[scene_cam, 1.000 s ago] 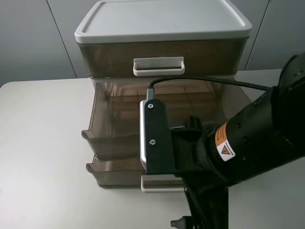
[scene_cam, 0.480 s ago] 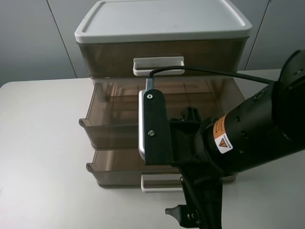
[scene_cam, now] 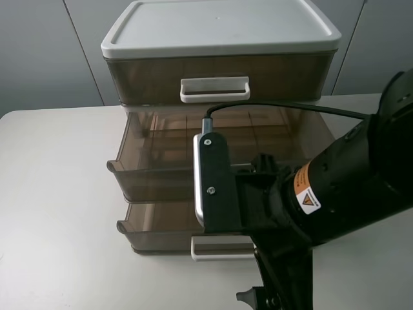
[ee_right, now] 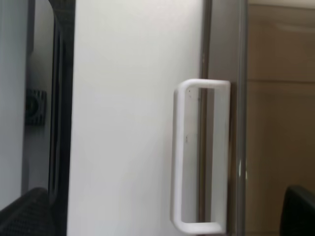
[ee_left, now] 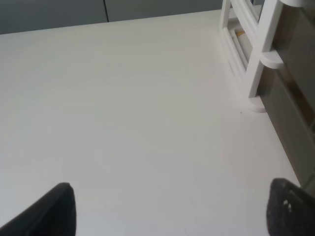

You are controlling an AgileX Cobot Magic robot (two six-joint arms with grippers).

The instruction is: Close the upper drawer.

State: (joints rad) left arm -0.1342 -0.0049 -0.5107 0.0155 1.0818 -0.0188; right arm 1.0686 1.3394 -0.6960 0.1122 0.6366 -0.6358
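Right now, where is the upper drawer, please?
Exterior high view, centre: the upper drawer sits pulled out in the middle tier of the cabinet, behind the right arm.

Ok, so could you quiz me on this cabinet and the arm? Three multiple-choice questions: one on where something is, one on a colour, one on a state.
1. Where is the black arm?
A) at the far left
B) in front of the middle drawer
C) at the back

2. What colour are the handles?
A) white
B) red
C) black

3. The middle drawer is:
A) taken out
B) shut
C) pulled out

Answers:
1 B: in the high view the arm covers part of that drawer's front.
2 A: both handles in view are white.
3 C: its front stands well forward of the top drawer.
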